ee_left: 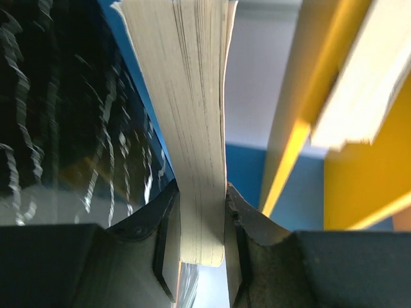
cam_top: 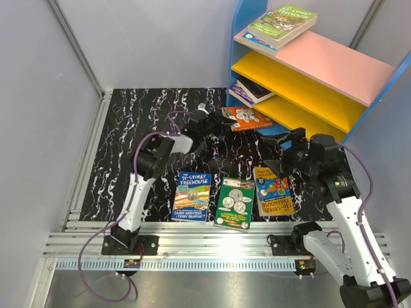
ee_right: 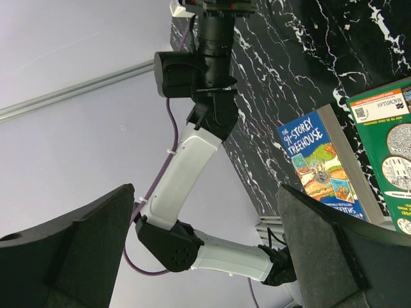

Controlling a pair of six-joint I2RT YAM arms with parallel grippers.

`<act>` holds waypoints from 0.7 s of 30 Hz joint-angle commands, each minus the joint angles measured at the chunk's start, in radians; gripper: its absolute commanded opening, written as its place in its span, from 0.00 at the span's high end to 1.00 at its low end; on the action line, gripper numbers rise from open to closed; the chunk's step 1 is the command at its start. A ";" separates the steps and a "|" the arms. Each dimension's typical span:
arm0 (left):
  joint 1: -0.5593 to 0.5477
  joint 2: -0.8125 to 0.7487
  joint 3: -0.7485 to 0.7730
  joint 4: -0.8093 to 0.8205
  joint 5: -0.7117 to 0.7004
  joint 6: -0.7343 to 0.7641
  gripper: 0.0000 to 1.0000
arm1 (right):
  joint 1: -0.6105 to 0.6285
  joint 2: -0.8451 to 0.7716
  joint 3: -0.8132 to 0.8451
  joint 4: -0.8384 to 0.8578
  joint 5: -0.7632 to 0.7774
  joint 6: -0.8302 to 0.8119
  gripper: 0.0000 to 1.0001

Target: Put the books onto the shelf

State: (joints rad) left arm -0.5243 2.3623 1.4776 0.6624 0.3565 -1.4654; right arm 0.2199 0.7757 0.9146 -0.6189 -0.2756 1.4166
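The table (cam_top: 122, 128) is black with white marble veins. The shelf (cam_top: 242, 16) has a blue frame, a pink top board and yellow lower boards. The top book (cam_top: 282, 22) is green. The purple book (cam_top: 249, 93) has a dark cover patch. The blue book (cam_top: 192, 196) has white lettering. The green book (cam_top: 234, 203) shows white circles, and the yellow book (cam_top: 274, 190) a blue picture. The orange book (cam_top: 247, 118) has cream page edges. The arms (cam_top: 138, 192) are white and black, and the cables (ee_right: 169, 128) purple.
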 commanded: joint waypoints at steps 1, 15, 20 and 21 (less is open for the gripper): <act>-0.003 0.024 0.114 0.034 -0.151 -0.038 1.00 | -0.019 0.034 0.018 0.011 -0.062 -0.044 0.00; -0.121 0.172 0.472 -0.389 -0.510 -0.164 0.93 | -0.099 0.030 -0.020 0.031 -0.128 -0.054 0.00; -0.111 0.210 0.518 -0.439 -0.498 -0.171 0.62 | -0.140 0.014 -0.016 0.007 -0.146 -0.080 0.00; -0.103 0.219 0.544 -0.434 -0.478 -0.173 0.55 | -0.145 0.013 -0.019 0.010 -0.158 -0.081 0.00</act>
State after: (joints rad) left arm -0.6582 2.5557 1.9503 0.2314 -0.0792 -1.6196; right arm 0.0944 0.8036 0.8875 -0.6170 -0.3885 1.3674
